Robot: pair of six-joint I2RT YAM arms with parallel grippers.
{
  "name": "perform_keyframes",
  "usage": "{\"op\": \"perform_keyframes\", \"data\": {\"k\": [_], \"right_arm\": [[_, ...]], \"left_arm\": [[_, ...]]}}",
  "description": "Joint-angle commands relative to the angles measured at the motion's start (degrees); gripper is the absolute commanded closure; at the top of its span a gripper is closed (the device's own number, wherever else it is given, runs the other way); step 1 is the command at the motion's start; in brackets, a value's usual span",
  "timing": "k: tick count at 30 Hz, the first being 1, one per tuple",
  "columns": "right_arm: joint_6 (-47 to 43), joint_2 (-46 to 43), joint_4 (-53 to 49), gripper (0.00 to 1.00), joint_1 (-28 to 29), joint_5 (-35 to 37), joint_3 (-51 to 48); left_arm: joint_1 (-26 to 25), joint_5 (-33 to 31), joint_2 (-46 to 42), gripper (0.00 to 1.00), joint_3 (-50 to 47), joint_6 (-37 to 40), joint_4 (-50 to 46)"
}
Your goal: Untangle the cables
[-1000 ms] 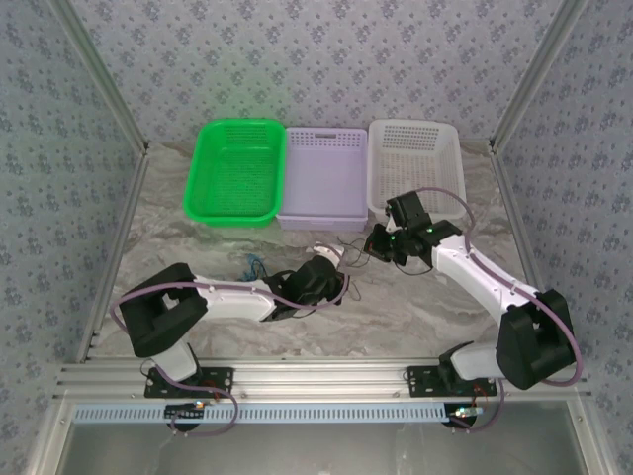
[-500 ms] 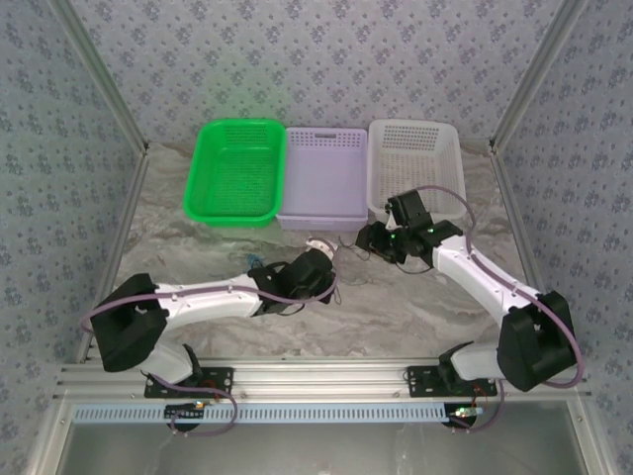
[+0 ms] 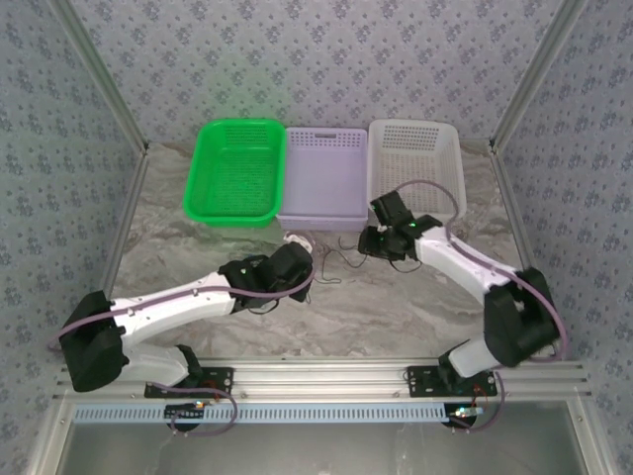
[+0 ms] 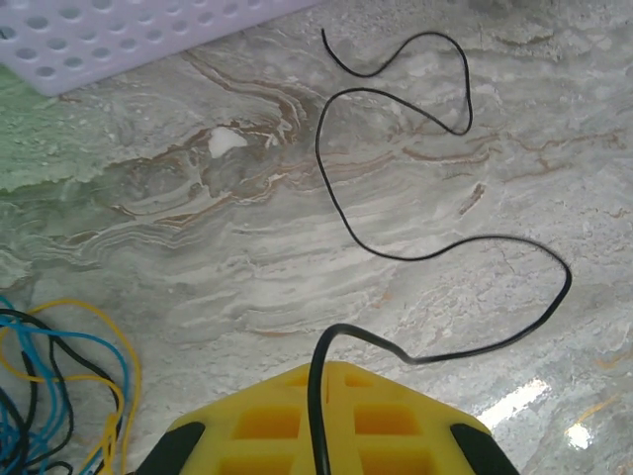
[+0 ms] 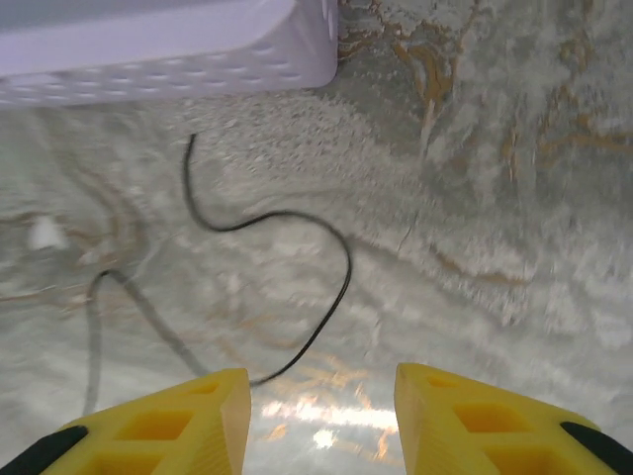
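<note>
Trailing from the left gripper (image 4: pixel 318 396), which is pinched shut on its near end: black cable (image 4: pixel 318 158), long axis snaking far-right over the table (image 4: pixel 198 257) toward the lavender basket (image 5: pixel 148 49). Right gripper (image 5: pixel 321 396), jaws apart and empty, hovers nearest its free end. Blue-yellow-black tangle (image 4: pixel 59 376) lies just left, apart. Path looks unobstructed.

No writing, label, brand or number can be read anywhere.
</note>
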Motion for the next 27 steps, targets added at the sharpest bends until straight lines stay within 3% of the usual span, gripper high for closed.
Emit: {"op": "perform_keyframes", "data": {"k": [1, 11, 21, 27], "right_arm": [[-9.77, 6.52, -4.64, 0.55, 1.7, 9.16, 6.48], [-18.57, 19.98, -9.68, 0.5, 5.39, 12.61, 16.31], [-22.82, 21.46, -10.25, 0.44, 5.11, 9.58, 16.22], [-24.63, 24.83, -9.96, 0.47, 4.49, 6.25, 18.25]], "left_arm": [[0.51, -0.01, -1.7, 1.0, -1.48, 1.08, -2.48], [1.31, -0.54, -4.36, 1.0, -2.3, 1.16, -4.33], [2.14, -1.46, -6.24, 1.0, -2.49, 1.49, -6.79], [2.47, -1.09, -6.34, 1.0, -2.6, 1.63, -6.66]]}}
